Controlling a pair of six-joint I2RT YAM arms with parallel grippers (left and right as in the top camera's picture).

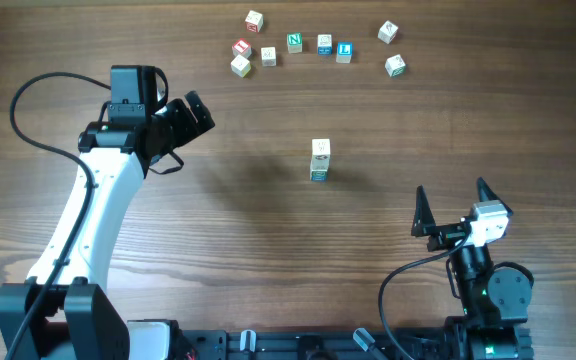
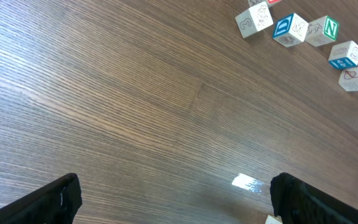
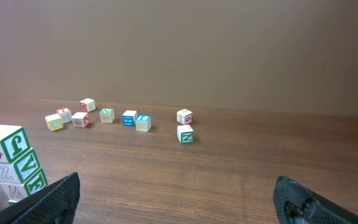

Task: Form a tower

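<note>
The tower [image 1: 320, 160] is a narrow column of pale letter cubes standing at the table's middle, with a teal face low down. In the right wrist view the tower [image 3: 14, 165] stands at the far left, with green letters on its cubes. My left gripper [image 1: 196, 115] is open to the tower's left and well apart from it; over bare wood the left gripper [image 2: 173, 193] holds nothing. My right gripper [image 1: 451, 190] is open near the front right and points toward the back. Nothing lies between the jaws of the right gripper [image 3: 176, 186].
Several loose letter cubes [image 1: 294, 42] lie scattered along the back of the table, two of them [image 1: 395, 66] off to the right. The same loose cubes [image 2: 289, 29] show at the top right of the left wrist view, and as a row of cubes [image 3: 129, 118] in the right wrist view.
</note>
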